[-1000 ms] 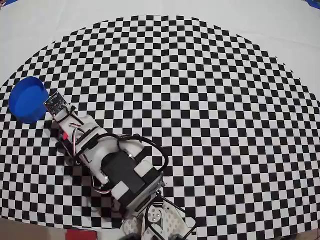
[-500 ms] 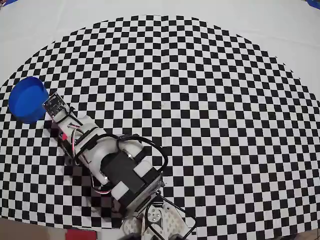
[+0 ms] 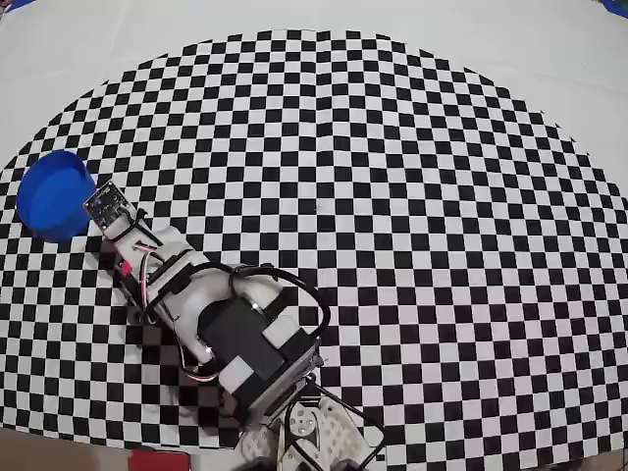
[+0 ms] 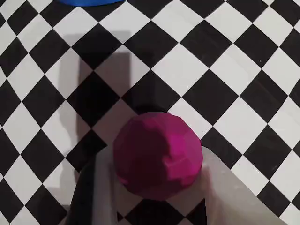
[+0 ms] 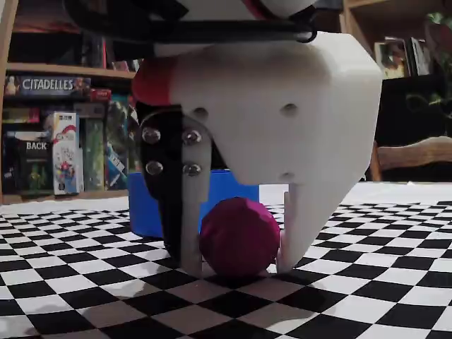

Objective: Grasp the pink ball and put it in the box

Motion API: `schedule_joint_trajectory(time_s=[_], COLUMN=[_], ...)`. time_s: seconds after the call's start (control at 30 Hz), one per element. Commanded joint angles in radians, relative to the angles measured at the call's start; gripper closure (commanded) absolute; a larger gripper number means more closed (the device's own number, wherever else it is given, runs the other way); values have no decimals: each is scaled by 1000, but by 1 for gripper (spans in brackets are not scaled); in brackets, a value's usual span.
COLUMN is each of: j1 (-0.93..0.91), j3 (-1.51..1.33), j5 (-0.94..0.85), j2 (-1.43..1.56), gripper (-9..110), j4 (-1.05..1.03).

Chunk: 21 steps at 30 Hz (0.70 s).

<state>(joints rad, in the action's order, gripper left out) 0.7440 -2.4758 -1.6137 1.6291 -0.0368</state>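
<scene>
Fingers of the gripper (image 5: pixel 239 265) stand down on the checkered mat (image 5: pixel 367 296) in the fixed view, one on each side of the pink ball (image 5: pixel 239 235), with the jaws only as far apart as the ball is wide. The pale finger at the right of that view seems to touch it, and so does the dark finger on the left, though whether the squeeze is complete cannot be told. Seen from the wrist view, the ball (image 4: pixel 158 154) sits low and central between the two fingers, resting on the mat rather than lifted. Just behind it in the fixed view stands the box (image 5: pixel 152 205), its blue wall close beyond the ball; its rim (image 4: pixel 91 2) barely shows at the top edge of the wrist view. From overhead the box (image 3: pixel 54 196) lies just beside the arm's tip. By my reading the reach and the closing are done; lifting, carrying over the rim and releasing all remain.
</scene>
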Motion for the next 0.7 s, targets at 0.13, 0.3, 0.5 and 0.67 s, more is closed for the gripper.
schedule_joint_trajectory(time_s=[0.13,0.3,0.5,0.67], j1=[9,11,11,12], j3=[25,26,26,28], j5=[-2,-5,-8,-8], j2=[94,117,141,166], gripper=[101,101,101,101], j4=[0,0,2,2])
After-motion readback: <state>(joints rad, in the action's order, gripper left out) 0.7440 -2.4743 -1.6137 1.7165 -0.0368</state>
